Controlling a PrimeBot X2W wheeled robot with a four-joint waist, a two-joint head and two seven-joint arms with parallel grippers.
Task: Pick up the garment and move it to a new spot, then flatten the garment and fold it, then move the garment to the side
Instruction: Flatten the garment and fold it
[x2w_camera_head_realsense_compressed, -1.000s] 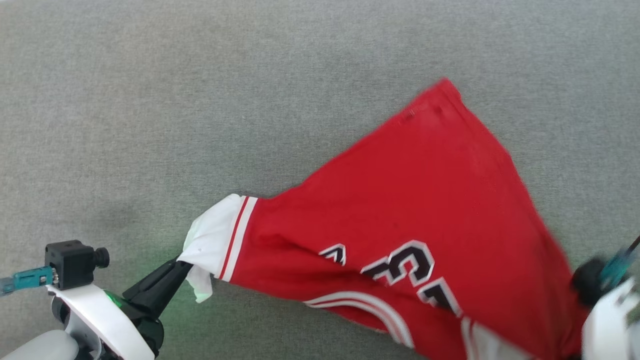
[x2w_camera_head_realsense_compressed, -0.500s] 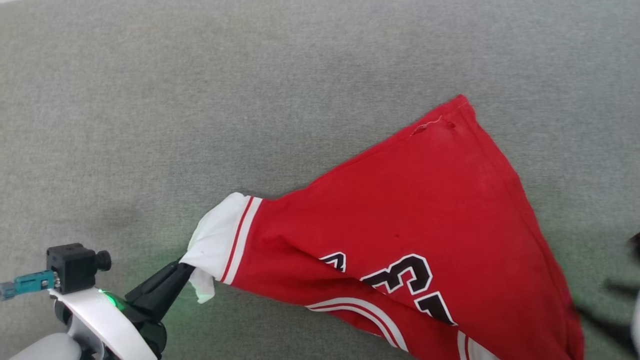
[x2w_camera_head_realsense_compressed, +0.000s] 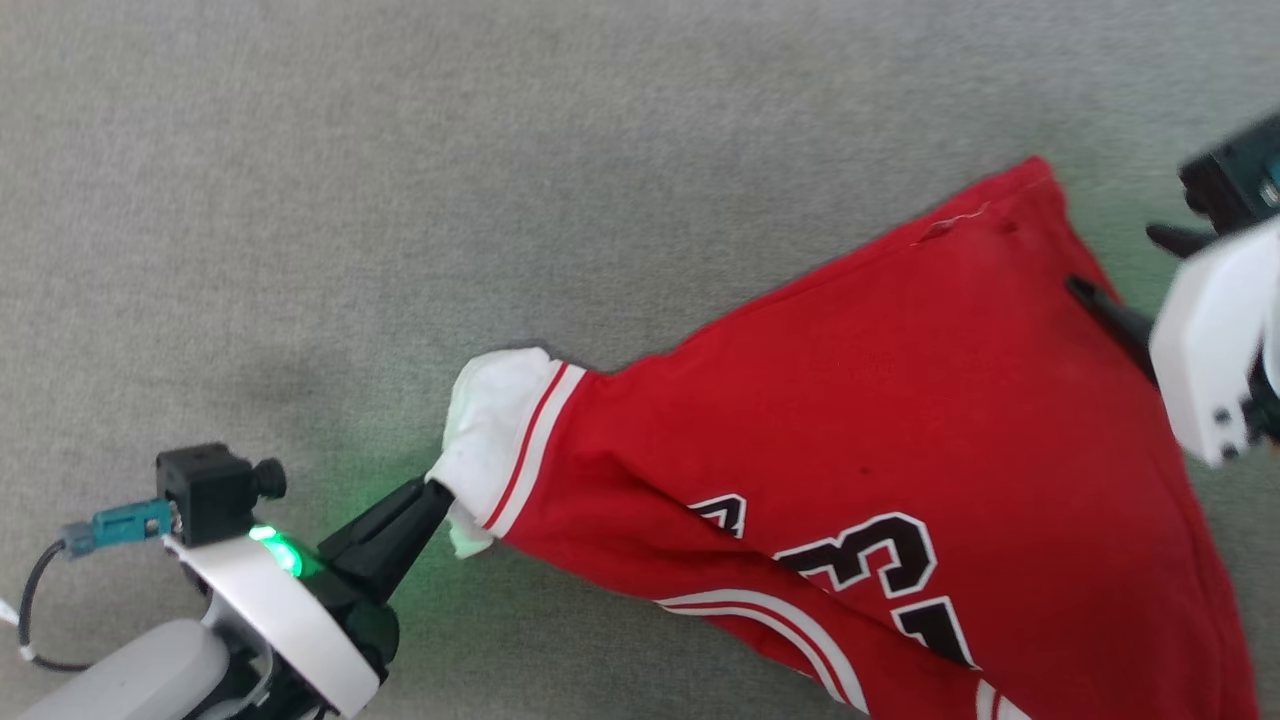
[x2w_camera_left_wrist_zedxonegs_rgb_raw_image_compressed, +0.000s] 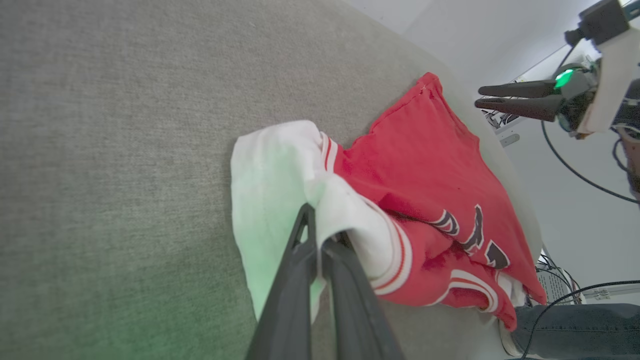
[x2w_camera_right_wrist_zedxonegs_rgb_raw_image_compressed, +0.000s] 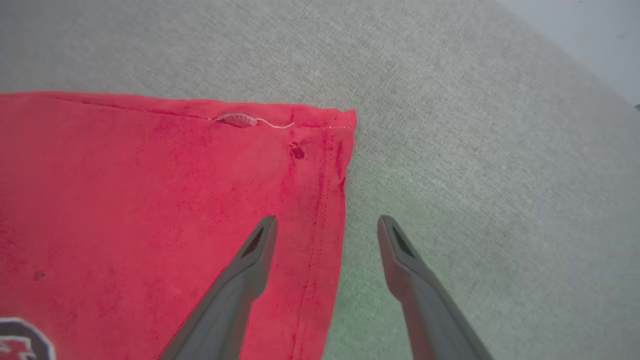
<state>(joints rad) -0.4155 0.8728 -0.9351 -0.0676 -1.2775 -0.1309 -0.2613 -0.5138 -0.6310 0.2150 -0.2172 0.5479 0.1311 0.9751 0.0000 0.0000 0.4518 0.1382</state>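
Note:
The garment (x2w_camera_head_realsense_compressed: 900, 450), a red jersey with white trim and black-and-white numbers, lies spread on the grey surface. My left gripper (x2w_camera_head_realsense_compressed: 440, 495) is shut on its white sleeve (x2w_camera_head_realsense_compressed: 495, 420); in the left wrist view the gripper (x2w_camera_left_wrist_zedxonegs_rgb_raw_image_compressed: 314, 222) pinches bunched white cloth of the garment (x2w_camera_left_wrist_zedxonegs_rgb_raw_image_compressed: 435, 165). My right gripper (x2w_camera_head_realsense_compressed: 1125, 265) is open over the garment's far right corner. In the right wrist view this gripper (x2w_camera_right_wrist_zedxonegs_rgb_raw_image_compressed: 326, 222) straddles the red hem of the garment (x2w_camera_right_wrist_zedxonegs_rgb_raw_image_compressed: 150, 200), one finger over cloth, the other over bare surface. Nothing sits between its fingers.
The grey cloth-covered table (x2w_camera_head_realsense_compressed: 400, 200) stretches wide to the left and far side. Its rounded edge (x2w_camera_left_wrist_zedxonegs_rgb_raw_image_compressed: 500, 160) runs just past the garment in the left wrist view. A person's leg in jeans (x2w_camera_left_wrist_zedxonegs_rgb_raw_image_compressed: 575, 325) and cables (x2w_camera_left_wrist_zedxonegs_rgb_raw_image_compressed: 580, 175) are beyond that edge.
The right gripper has opened and moved from the garment's near right part up to its far corner. The left gripper still holds the sleeve. The head camera has shifted.

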